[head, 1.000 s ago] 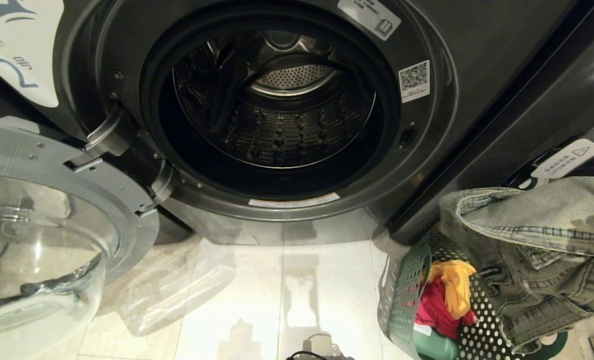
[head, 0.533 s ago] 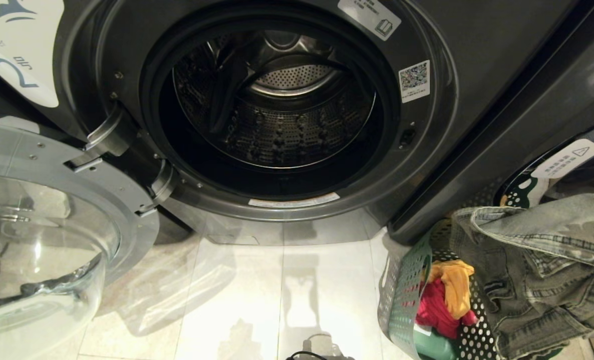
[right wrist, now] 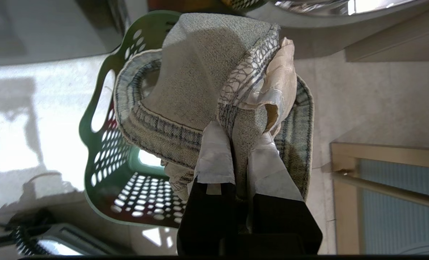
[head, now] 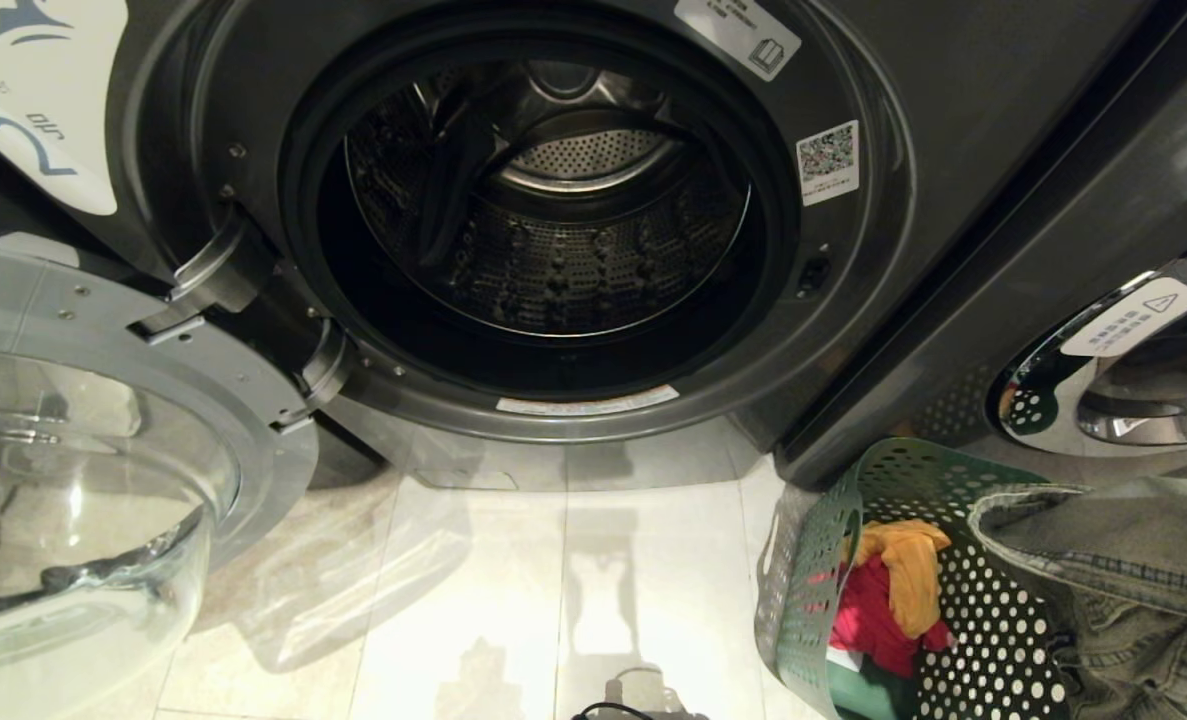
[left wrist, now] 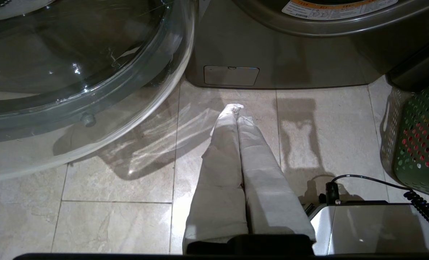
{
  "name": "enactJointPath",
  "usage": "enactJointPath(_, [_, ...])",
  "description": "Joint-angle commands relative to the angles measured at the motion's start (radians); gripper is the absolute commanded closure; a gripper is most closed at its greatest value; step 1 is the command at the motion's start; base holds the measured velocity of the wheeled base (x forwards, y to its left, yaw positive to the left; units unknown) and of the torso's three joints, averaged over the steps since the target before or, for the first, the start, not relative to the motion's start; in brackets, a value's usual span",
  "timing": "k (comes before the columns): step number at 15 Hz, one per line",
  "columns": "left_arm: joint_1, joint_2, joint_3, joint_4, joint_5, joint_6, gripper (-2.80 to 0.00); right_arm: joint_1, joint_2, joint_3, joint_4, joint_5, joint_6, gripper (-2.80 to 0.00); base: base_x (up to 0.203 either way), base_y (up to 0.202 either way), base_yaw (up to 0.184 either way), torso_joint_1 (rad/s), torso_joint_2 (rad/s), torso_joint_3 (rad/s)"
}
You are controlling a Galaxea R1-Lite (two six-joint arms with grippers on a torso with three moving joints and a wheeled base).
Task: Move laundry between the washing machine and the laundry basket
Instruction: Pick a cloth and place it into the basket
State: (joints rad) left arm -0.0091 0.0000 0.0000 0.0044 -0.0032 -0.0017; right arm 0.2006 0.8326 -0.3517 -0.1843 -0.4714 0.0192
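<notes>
As the right gripper [right wrist: 241, 151] clenches its fingers [right wrist: 214, 162] on the denim jeans [head: 1113, 590], the garment has sunk lower at the right of the head view, over the laundry basket [head: 823, 560], where yellow and red laundry [head: 893, 590] already lies. That suggests unloading is nearly done; the washing machine [head: 553, 220] drum looks empty. Its open glass door [head: 83, 470] fills the lower left; the left gripper [left wrist: 236, 112] hangs shut above the floor tiles.

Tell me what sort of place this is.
Most likely a laundromat or shared laundry room. A front-loading washer with a number 2 label stands beside a second washer, which suggests a numbered row. A green laundry basket of clothes sits on the tiled floor.
</notes>
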Motion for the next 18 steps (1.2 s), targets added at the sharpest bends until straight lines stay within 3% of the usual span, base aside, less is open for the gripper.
enactJointPath(1, [0.0,0.002,0.0,0.0,0.0,0.0,0.0,0.0,0.006,0.03,-0.001,0.02,0.014,0.0,0.0,0.0,0.0,0.0,0.0,0.0])
enactJointPath(5, [0.0,0.002,0.0,0.0,0.0,-0.001,0.0,-0.001,0.02,0.051,-0.003,0.019,0.029,0.0,0.0,0.0,0.0,0.0,0.0,0.0])
enactJointPath(6, [0.0,0.002,0.0,0.0,0.0,0.0,0.0,-0.001,0.027,0.054,-0.003,0.019,0.039,-2.8,0.0,0.0,0.0,0.0,0.0,0.0])
enactJointPath(13, [0.0,0.002,0.0,0.0,0.0,0.0,0.0,0.003,0.049,0.024,-0.009,0.031,0.036,-2.8,0.0,0.0,0.0,0.0,0.0,0.0])
enactJointPath(15, [0.0,0.002,0.0,0.0,0.0,0.0,0.0,0.023,0.054,-0.057,-0.008,0.105,0.032,-2.8,0.0,0.0,0.0,0.0,0.0,0.0])
enactJointPath(18, [0.0,0.002,0.0,-0.001,0.0,0.0,0.0,0.136,0.095,-0.137,-0.009,0.268,0.024,-2.8,0.0,0.0,0.0,0.0,0.0,0.0])
